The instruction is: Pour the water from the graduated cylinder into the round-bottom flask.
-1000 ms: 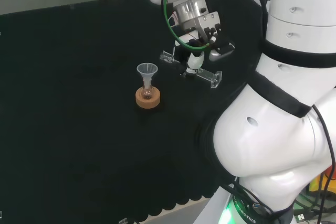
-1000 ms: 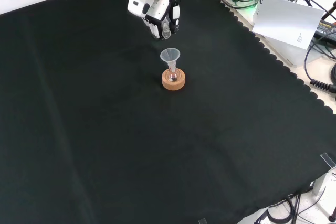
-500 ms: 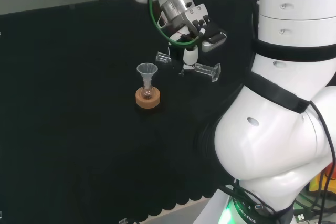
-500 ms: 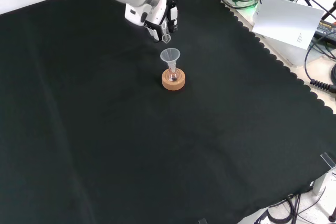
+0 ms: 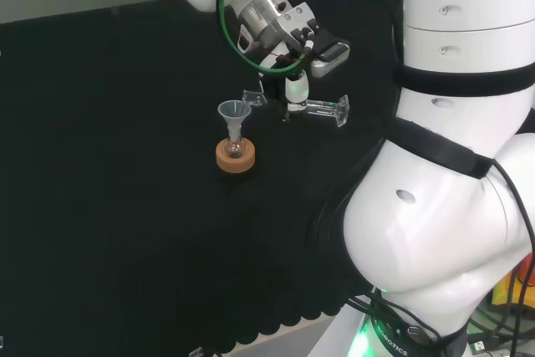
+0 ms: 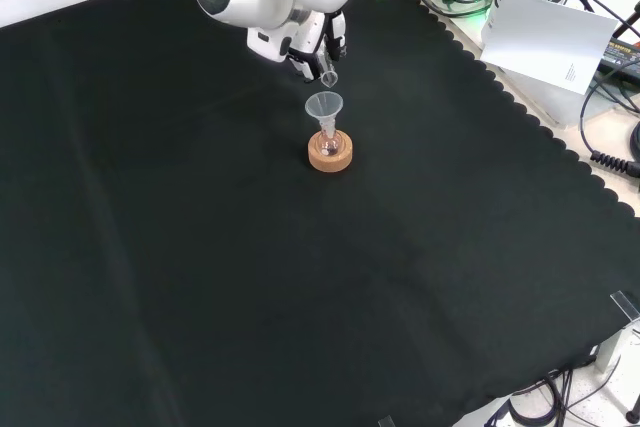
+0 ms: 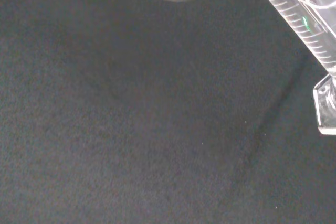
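A small round-bottom flask [image 5: 236,147] stands on a cork ring [image 5: 235,159] in the middle of the cloth, with a clear funnel [image 5: 234,111] in its neck. The hand [image 5: 294,87] is shut on a clear graduated cylinder [image 5: 316,107], which lies nearly level in the head view. Its mouth is just right of the funnel's rim and its foot points right. In the front view the hand [image 6: 314,40] hangs just above the funnel [image 6: 323,105], flask [image 6: 327,142] and cork ring [image 6: 331,157]; the cylinder's mouth [image 6: 328,77] sits close over the rim. In the wrist view, the cylinder [image 7: 303,18] runs past the palm. Whether it holds water I cannot see.
The arm's white links [image 5: 451,165] stand at the right of the head view. Black cloth [image 6: 300,287] covers the bench around the flask. Cables, a paper sheet [image 6: 550,37] and other gear lie beyond the cloth's scalloped edge at the front view's top right.
The hand has mainly turned the cylinder in the head view, with barely any travel. The cylinder's mouth has come from a little right of the funnel to just beside its rim. Flask and ring stayed put.
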